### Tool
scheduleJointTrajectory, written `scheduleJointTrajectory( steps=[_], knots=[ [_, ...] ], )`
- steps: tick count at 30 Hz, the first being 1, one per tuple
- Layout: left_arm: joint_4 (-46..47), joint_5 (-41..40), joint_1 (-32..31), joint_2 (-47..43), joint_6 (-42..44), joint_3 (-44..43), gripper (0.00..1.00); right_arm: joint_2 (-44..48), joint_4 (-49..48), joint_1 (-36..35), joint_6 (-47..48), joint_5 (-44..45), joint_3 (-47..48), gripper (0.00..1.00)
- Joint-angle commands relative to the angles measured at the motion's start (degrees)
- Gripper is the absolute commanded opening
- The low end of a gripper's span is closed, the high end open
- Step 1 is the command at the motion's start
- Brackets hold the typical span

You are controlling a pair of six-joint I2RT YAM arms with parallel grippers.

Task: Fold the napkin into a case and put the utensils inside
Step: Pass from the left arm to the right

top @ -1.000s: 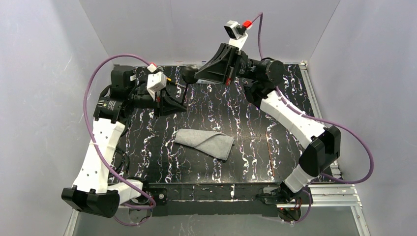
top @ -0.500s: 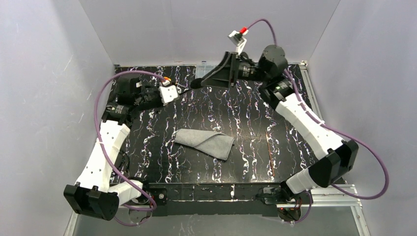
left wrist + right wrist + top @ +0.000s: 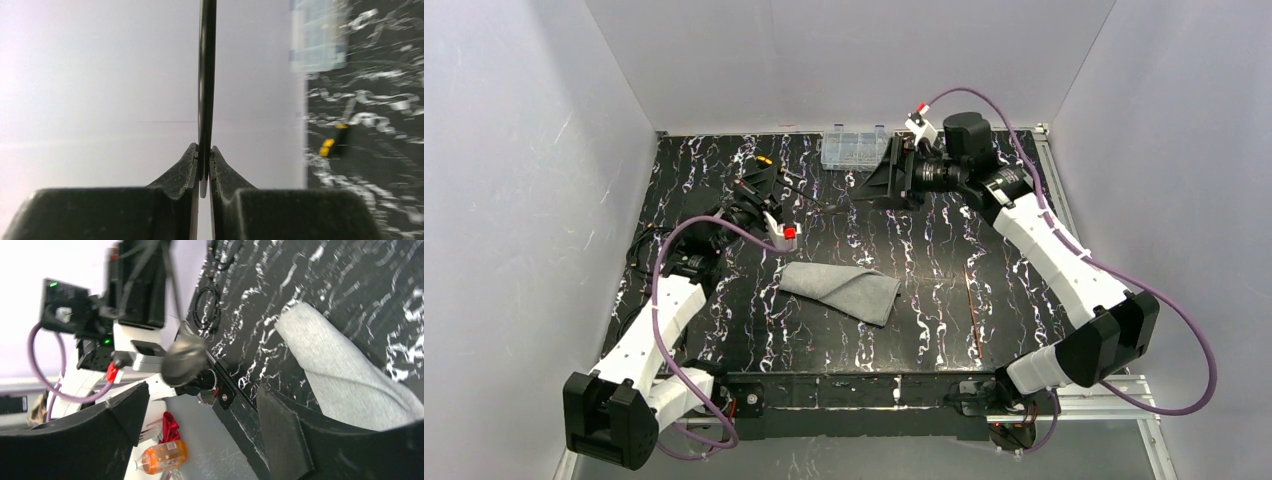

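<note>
From above, the folded napkin (image 3: 842, 290) lies mid-table, with a thin utensil (image 3: 970, 292) on the table to its right. At the left wrist, the left gripper (image 3: 203, 159) pinches a spoon (image 3: 207, 75) seen edge-on. At the right wrist, the right gripper (image 3: 205, 390) stands spread wide, facing the spoon's head.

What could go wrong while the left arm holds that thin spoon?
The left arm's fingers pinch the thin dark metal spoon only at its end, so it might swivel or slip out.
The folded light-grey cloth napkin lies loose, with no open pocket showing; pushing the spoon in may just shove it.
The thin copper-brown utensil lies flat on the black marbled table, likely hard to grab.
</note>
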State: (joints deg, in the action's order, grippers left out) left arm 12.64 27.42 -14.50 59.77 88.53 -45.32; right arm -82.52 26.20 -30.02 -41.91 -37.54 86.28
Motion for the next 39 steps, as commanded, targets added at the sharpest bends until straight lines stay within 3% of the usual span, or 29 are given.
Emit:
scheduleJointTrajectory(
  steps=[1,10,19,28,35,39],
  knots=[
    [14.65,1.6,-0.63,0.86,16.2,2.32,0.0,2.93,-1.81,-1.12,-6.21,5.3,-6.02,0.83],
    [22.32,-2.52,-1.91,5.56,27.08,4.15,0.0,3.27,-13.59,-3.04,-18.48,5.51,-13.78,0.7],
    [30.66,-5.43,-3.25,8.75,28.31,5.19,0.0,3.9,-31.14,-3.8,-34.6,10.74,-23.35,0.59],
    [32.21,-5.91,-3.33,7.54,26.59,6.22,0.0,1.36,-32.41,-5.78,-36.71,15.15,-22.07,0.5],
    [32.23,-6.05,-3.34,6.65,25.92,5.95,0.0,-0.92,-32.79,-7.42,-37.45,17.85,-21.24,0.23],
    [32.24,-5.47,-3.34,5.71,25.37,6.66,0.0,-1.83,-32.08,-7.75,-37.23,18.37,-20.73,0.16]
  ],
)
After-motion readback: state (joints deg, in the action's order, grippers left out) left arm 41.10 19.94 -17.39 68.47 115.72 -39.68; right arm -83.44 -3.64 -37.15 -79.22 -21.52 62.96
